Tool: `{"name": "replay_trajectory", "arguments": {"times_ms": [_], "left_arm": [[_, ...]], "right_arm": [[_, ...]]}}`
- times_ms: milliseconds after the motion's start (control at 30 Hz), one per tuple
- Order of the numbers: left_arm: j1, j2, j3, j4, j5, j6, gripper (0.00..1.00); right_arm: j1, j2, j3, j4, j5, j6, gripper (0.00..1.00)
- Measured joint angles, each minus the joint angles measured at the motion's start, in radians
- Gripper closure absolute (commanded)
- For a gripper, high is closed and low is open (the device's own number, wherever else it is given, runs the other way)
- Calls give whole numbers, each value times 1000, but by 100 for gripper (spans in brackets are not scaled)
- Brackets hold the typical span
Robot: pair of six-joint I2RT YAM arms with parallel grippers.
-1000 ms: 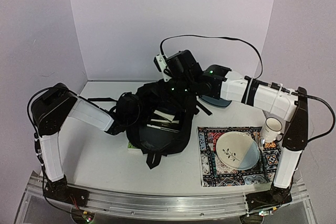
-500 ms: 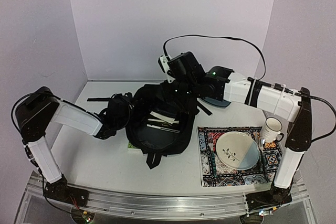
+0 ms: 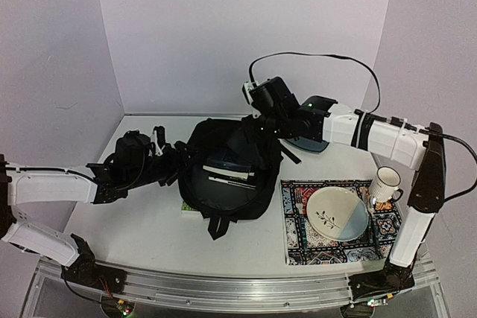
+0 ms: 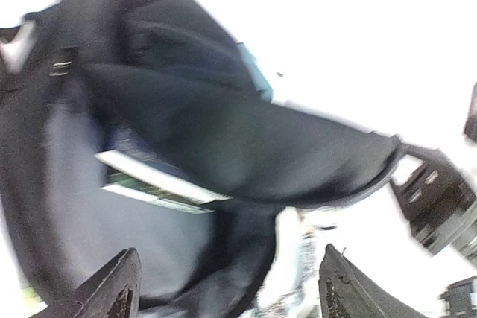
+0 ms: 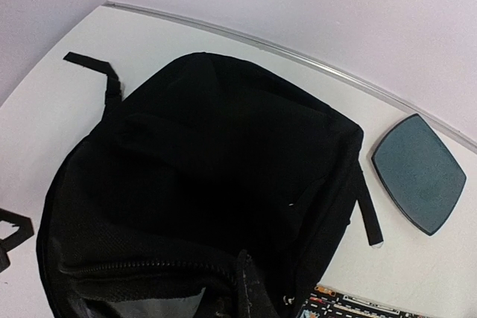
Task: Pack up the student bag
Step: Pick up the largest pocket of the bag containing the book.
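Your left tool (image 4: 231, 251) stands spread, touching nothing. The student bag (image 3: 253, 199) lies just ahead of it on the surface (image 3: 134, 214), mouth open, with a white-edged book (image 3: 227, 174) inside. Your right tool (image 5: 244, 281) is pressed together on the bag's rim.

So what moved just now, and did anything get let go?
The left gripper opened, letting go of the student bag at its left rim, and its arm drew back leftward and lower. The right gripper, shut on the bag's far rim, shifted right, tugging it along. The plate and mug stayed put.
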Motion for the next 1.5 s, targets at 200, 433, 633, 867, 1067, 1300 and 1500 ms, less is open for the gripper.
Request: {"name": "replay_trajectory", "arguments": {"times_ms": [200, 433, 633, 867, 1067, 1300, 1500], "left_arm": [[44, -29, 27, -291, -52, 80, 18], [196, -25, 25, -431, 9, 136, 34], [200, 142, 54, -456, 97, 212, 33], [199, 273, 107, -479, 161, 278, 35], [173, 317, 127, -485, 171, 308, 41], [112, 359, 200, -514, 184, 323, 62], [79, 382, 307, -555, 220, 319, 79]], "right_arm": [[-99, 35, 33, -26, 31, 11, 100], [-160, 60, 92, -62, 46, 6, 99], [-157, 59, 89, -70, -46, 19, 99], [-158, 49, 41, -69, -128, 47, 100], [-158, 33, 23, -67, -175, 53, 92], [-150, 27, 23, -68, -279, 45, 67], [-70, 20, 23, -90, -288, 15, 52]]}}
